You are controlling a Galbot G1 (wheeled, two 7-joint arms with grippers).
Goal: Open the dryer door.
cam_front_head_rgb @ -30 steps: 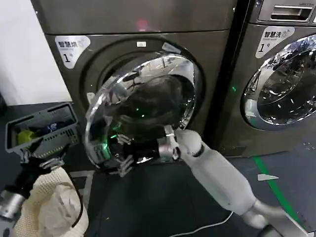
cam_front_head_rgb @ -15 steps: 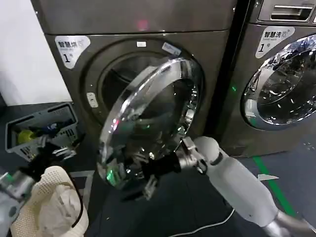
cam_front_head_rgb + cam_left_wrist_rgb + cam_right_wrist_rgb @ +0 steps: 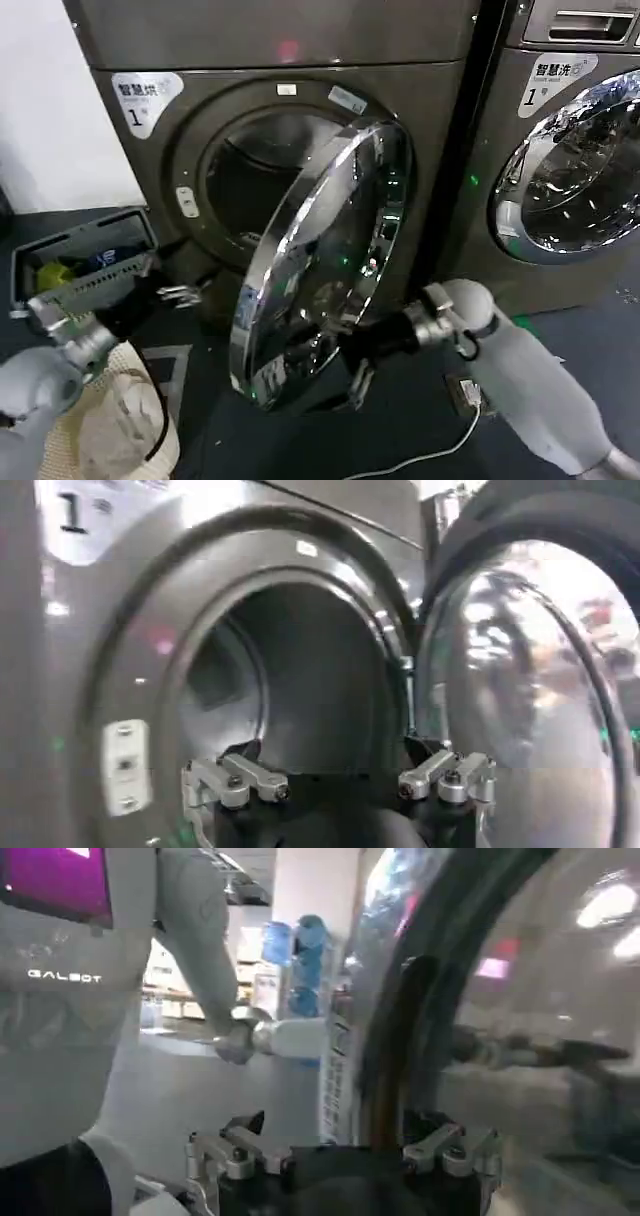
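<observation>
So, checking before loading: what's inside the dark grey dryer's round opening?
A bare steel drum wall shows inside the dark grey dryer; the chrome-rimmed door covers the drum's lower right.

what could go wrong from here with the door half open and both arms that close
1. The right gripper is at the lower edge of the dryer door, with the chrome rim between its open fingers; if it slips off, the door may stop short or drift back.
2. The left gripper, open, sits in front of the dryer opening; a returning door could strike it.
3. A white cable lies under the right arm and might snag.
</observation>
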